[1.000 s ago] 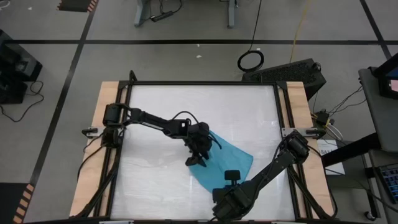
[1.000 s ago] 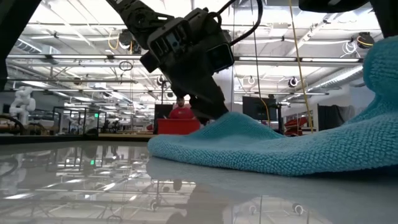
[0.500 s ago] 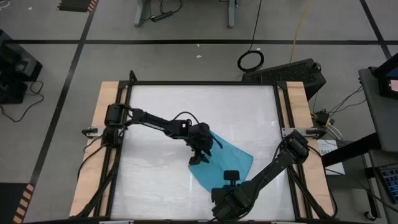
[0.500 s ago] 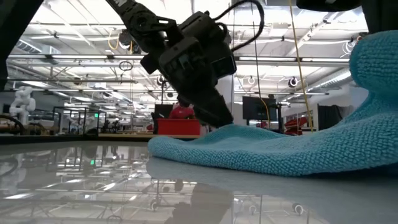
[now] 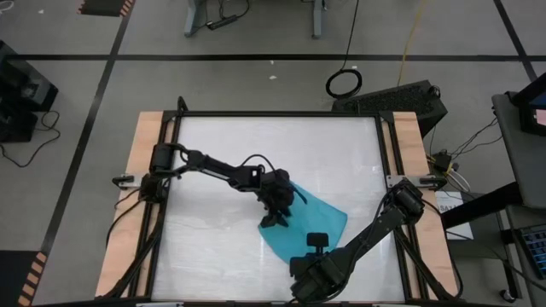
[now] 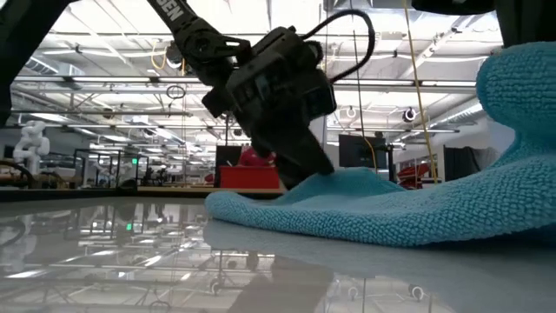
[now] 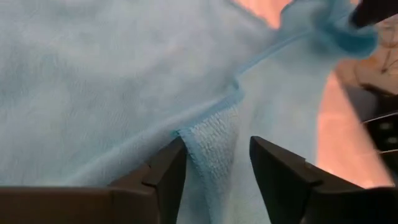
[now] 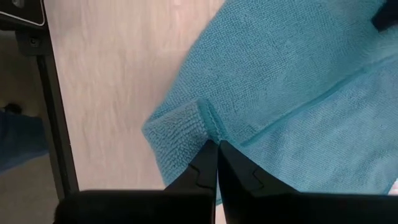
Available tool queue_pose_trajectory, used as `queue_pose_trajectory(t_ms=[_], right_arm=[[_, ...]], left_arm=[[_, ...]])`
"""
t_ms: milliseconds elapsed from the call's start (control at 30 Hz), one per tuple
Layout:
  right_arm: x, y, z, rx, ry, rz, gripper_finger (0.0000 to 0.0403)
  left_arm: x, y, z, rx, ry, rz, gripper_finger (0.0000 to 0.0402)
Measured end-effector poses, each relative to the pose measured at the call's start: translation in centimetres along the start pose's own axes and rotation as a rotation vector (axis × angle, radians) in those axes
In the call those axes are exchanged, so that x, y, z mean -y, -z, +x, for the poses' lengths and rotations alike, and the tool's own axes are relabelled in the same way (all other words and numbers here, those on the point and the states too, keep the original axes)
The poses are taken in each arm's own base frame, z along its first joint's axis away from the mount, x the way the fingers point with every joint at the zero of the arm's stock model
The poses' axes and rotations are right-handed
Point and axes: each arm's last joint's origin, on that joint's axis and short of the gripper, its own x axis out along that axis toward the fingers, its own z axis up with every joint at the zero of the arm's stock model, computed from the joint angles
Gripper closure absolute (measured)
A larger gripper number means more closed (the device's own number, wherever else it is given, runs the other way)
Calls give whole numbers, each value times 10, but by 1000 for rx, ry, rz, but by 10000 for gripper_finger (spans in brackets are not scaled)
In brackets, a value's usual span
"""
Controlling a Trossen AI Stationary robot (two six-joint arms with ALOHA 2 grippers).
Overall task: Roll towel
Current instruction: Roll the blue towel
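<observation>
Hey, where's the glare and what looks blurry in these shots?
Low view: the glossy table mirrors the ceiling lights, and the near towel fold looms large. Left wrist view: the towel is soft and out of focus. Right wrist view: the weave is crisp.

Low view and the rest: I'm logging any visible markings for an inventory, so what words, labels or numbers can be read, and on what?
White lettering on the left arm's upper link, low view: too cut off and blurred to read.
Small turquoise-blue soft cloth towel: plain, no label or print visible.
White tabletop, left gripper, right gripper: nothing readable.
</observation>
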Motion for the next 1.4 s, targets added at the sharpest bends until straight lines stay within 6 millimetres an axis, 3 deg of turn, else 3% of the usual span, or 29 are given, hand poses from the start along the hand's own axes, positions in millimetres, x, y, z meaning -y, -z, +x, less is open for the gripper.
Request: queue_pose_trajectory(t_ms=[500,767,900,1100,1233,1400], right_arm=[[0,0,0,10,13,-3,403],[1,2,0,-3,28,-4,403],[8,7,-1,-48,108,-18,403],[30,19,-18,-104,301,-26,403],[47,18,-53,77,345,-11,402],[79,25,-108,359,437,45,402]], left_arm=[[14,-5,7,-28,42,58,368],[17,-11,7,-16,46,89,396],[24,-19,-7,-53,21,130,398],[62,-48,-75,-101,-157,237,399],[108,-67,-143,4,-354,357,400],[160,-68,-229,204,-626,412,400]])
